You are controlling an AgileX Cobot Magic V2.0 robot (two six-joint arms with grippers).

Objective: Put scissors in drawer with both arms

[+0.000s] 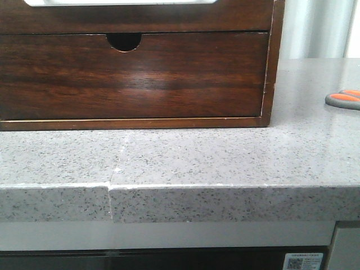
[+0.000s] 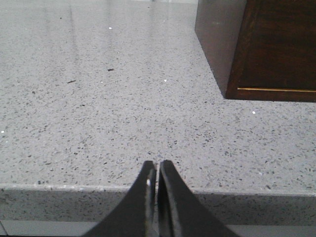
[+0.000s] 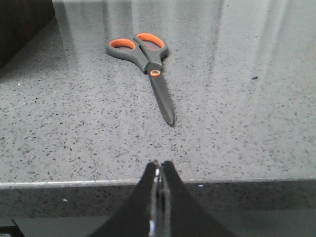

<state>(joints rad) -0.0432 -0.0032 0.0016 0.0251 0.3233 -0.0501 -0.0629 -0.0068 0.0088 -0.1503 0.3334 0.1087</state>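
Observation:
The scissors (image 3: 150,66) lie flat on the speckled grey counter with blades closed; their orange, grey-rimmed loops point away from my right gripper and the tips point toward it. Their handles also show at the far right edge of the front view (image 1: 344,99), right of the wooden cabinet (image 1: 135,79). My right gripper (image 3: 160,165) is shut and empty, over the counter's front edge, short of the blade tips. My left gripper (image 2: 158,165) is shut and empty at the counter's front edge, left of the cabinet (image 2: 276,49). The band above the notched front has a wide opening, cut off by the frame.
The taller drawer front with the half-round finger notch (image 1: 124,40) fills the cabinet's lower part. The counter has a front edge with a seam (image 1: 111,188). Neither arm shows in the front view. A dark cabinet side shows in the right wrist view (image 3: 19,24).

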